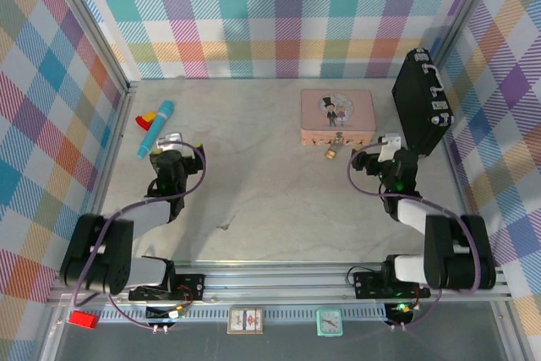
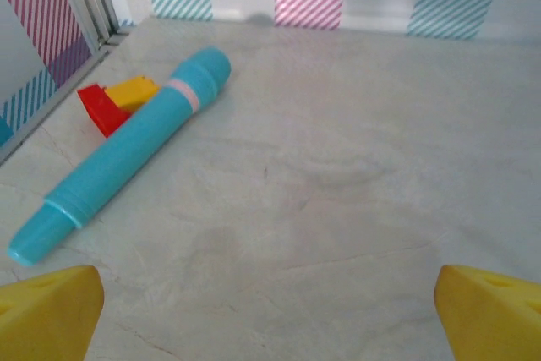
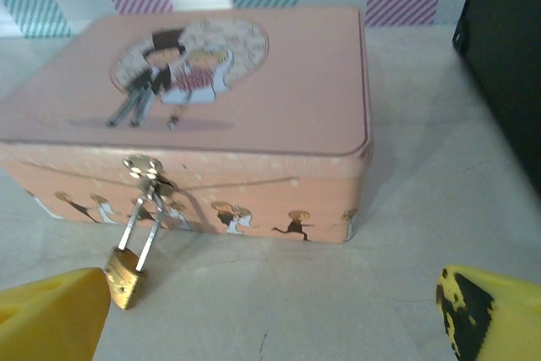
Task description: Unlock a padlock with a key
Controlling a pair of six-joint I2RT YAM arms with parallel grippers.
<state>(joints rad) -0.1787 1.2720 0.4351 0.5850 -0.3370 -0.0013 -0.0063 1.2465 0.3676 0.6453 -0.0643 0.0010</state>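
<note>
With left claw (image 2: 270,314) and right claw (image 3: 270,319) wide open, empty, square the right to the brass padlock (image 3: 127,275) on the pink tin (image 3: 254,82); grip its body

— What is seen at the front of the pink tin (image 3: 211,99)?
— A brass padlock (image 3: 127,275) is hung by its shackle from the hasp, its body tilted down onto the counter (image 3: 406,276).
— And the right gripper (image 3: 270,327)?
— Its yellow fingers (image 3: 51,314) are spread wide, one just beside the padlock. A black case (image 3: 507,65) is seen at the right.

Black arms (image 1: 169,177), purple cables (image 1: 204,162), yellow fingertips (image 2: 51,310)
</note>
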